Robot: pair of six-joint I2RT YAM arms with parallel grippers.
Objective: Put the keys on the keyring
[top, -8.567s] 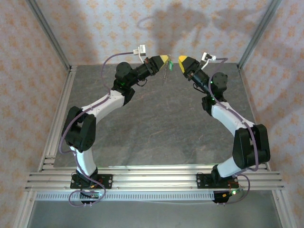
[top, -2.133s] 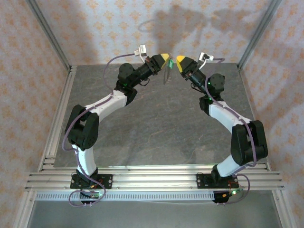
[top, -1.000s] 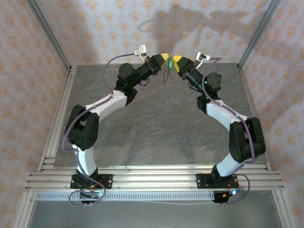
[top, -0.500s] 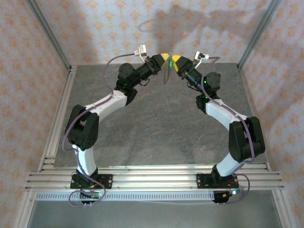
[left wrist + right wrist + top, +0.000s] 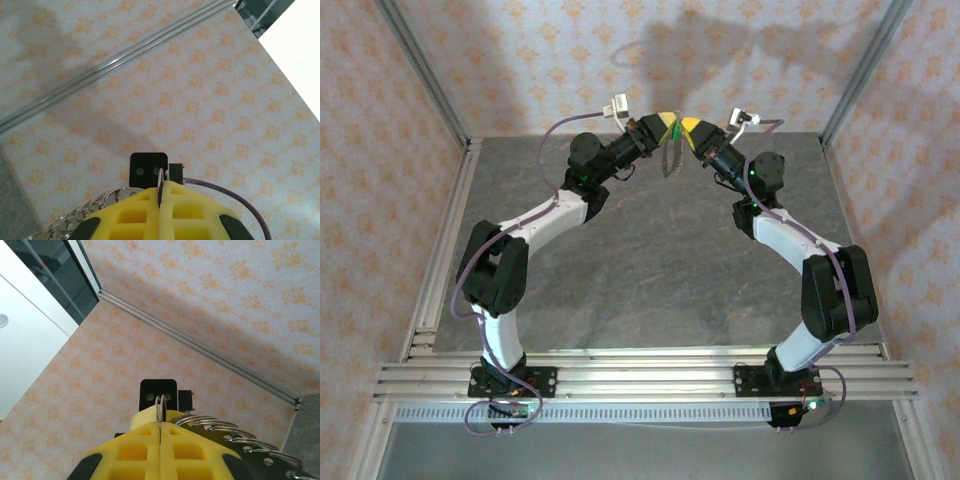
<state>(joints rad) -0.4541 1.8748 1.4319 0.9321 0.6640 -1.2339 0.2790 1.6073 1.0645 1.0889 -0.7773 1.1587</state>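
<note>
Grey table (image 5: 650, 260) within patterned walls (image 5: 770, 60). At the far edge, left gripper (image 5: 666, 124) and right gripper (image 5: 686, 126) meet, each clamped on the keyring (image 5: 670, 152).

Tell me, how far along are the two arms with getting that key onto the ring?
Done: the keyring is lifted, pinched at a thin wire loop by both the left gripper and the right gripper, tip to tip. In hand: that two-sided grip. Left: threading the key, which is too small to make out here.
</note>
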